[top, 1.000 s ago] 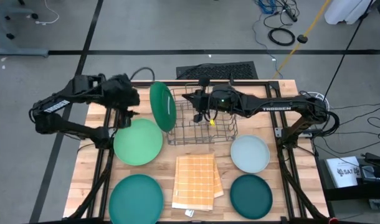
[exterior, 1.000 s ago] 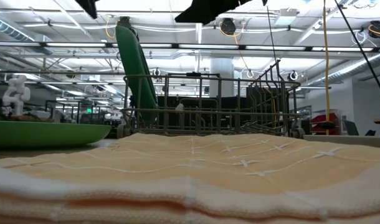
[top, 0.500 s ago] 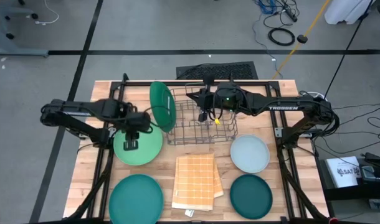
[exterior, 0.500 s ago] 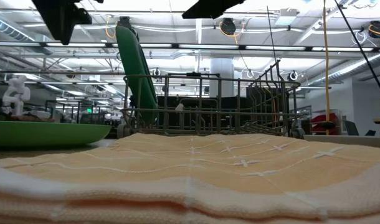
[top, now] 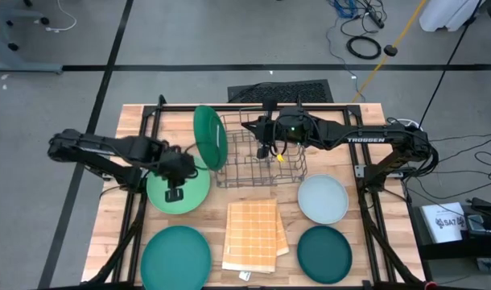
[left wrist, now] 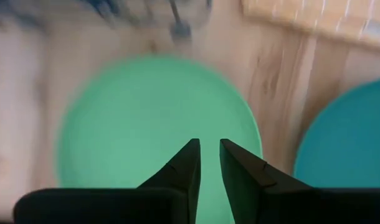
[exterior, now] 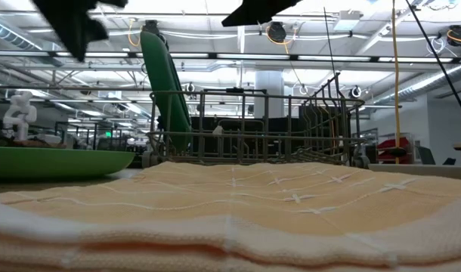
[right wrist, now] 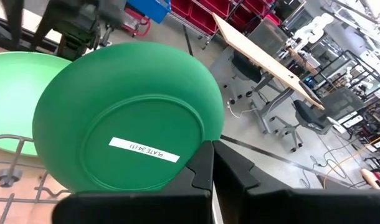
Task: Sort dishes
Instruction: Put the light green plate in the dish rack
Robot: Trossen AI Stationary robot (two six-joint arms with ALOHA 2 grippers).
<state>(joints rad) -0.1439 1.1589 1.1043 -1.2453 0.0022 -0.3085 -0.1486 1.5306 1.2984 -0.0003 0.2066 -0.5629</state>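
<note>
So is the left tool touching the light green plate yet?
No. In the left wrist view the left tool is over the light green plate, its fingers nearly together, but the low view shows a gap plainly.

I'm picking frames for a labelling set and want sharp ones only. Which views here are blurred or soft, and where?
Left wrist view: smeared throughout, the light green plate and the wood soft-edged. Low view: the cloth up close is soft, and the dark arm at upper left is streaked. High view: sharp and evenly lit. Right wrist view: the mid green plate and its label are crisp.
</note>
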